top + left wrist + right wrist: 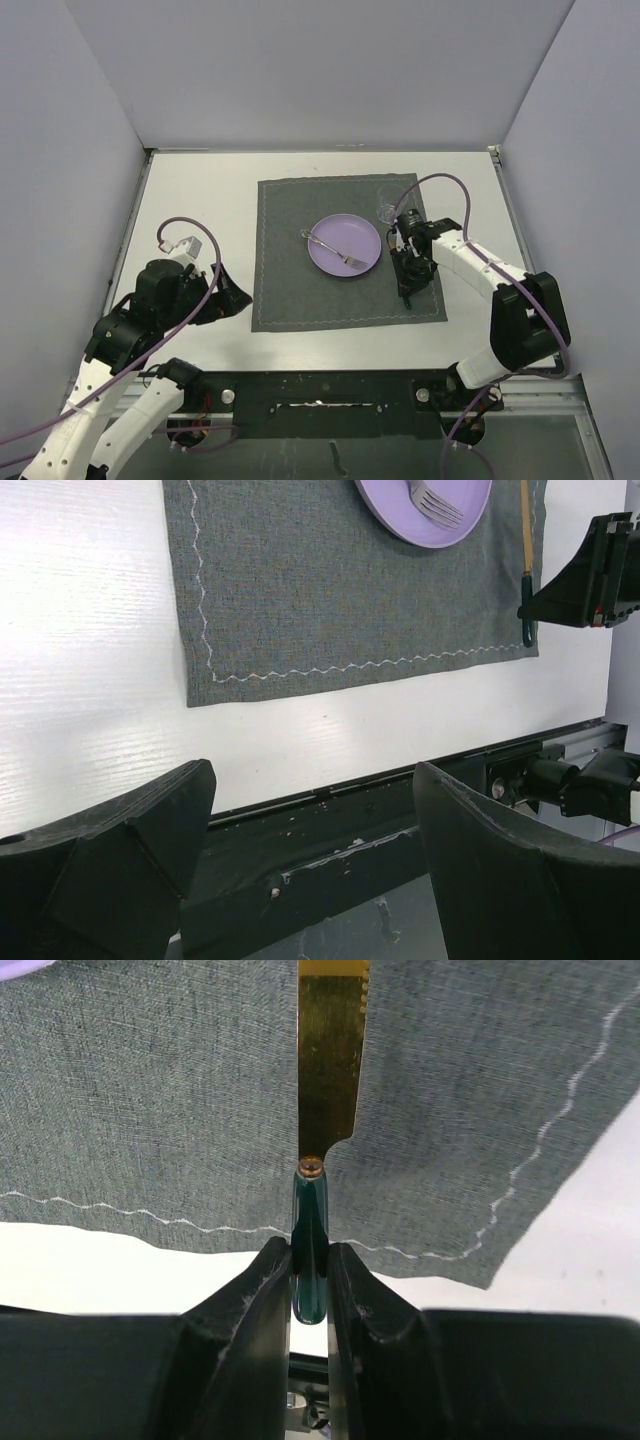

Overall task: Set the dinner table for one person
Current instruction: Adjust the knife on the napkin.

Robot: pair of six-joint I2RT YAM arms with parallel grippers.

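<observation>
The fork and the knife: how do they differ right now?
The fork is all silver; the knife has a gold blade and a dark green handle. The fork lies free on the purple plate; the knife is clamped by its handle in the right gripper, its blade over the placemat, right of the plate. Both are slim table cutlery.

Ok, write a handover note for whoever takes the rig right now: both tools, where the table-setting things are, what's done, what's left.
The left tool is open and empty, over the table left of the placemat.
The right tool is shut on the knife by its green handle, blade along the placemat's right strip, right of the plate.
Done: plate on the placemat; what looks like a clear glass at its far right corner.
Left: release the knife. The fork lies on the plate and probably belongs left of it.
</observation>
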